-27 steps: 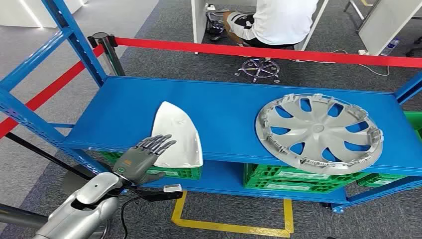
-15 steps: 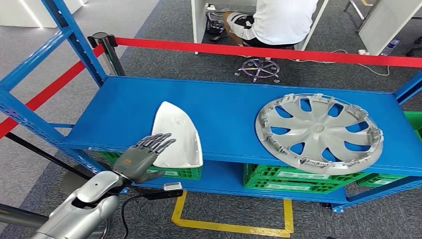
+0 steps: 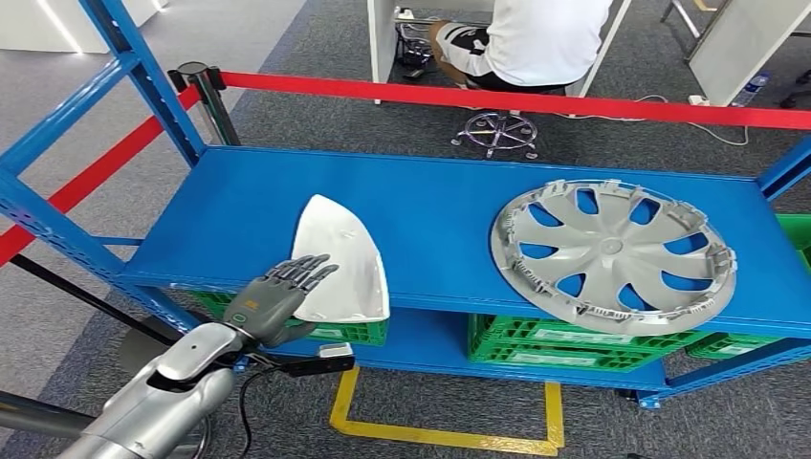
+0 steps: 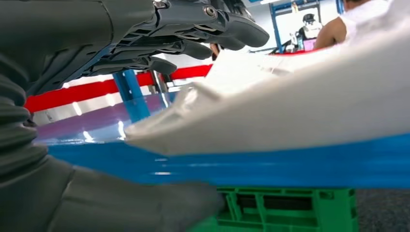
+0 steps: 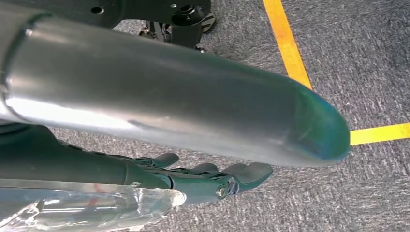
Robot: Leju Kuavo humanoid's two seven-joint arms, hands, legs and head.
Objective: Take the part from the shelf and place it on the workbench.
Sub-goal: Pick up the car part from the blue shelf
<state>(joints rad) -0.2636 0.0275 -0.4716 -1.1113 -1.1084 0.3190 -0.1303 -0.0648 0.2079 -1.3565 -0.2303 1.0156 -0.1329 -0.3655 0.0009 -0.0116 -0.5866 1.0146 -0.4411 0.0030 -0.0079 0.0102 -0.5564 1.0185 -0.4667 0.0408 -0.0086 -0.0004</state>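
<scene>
A white, iron-shaped shell part (image 3: 339, 258) lies on the blue shelf (image 3: 239, 215), its near end jutting over the front edge. My left hand (image 3: 277, 301) is at that near end, fingers stretched over the part's top and thumb below the shelf edge. In the left wrist view the fingers (image 4: 193, 29) hover just above the white part (image 4: 309, 106) and the thumb (image 4: 125, 205) sits under the blue edge, not closed on it. My right hand (image 5: 212, 181) hangs over the grey floor, fingers extended, holding nothing.
A large grey wheel cover (image 3: 612, 253) lies on the shelf's right half. Green crates (image 3: 574, 339) sit on the lower shelf. A red barrier tape (image 3: 536, 100) runs behind the shelf, and a person (image 3: 536, 38) sits beyond it. Yellow floor tape (image 3: 440, 435) marks the ground.
My left hand and forearm have crept slightly forward and right toward the white part's near end. The part and wheel cover have not moved.
</scene>
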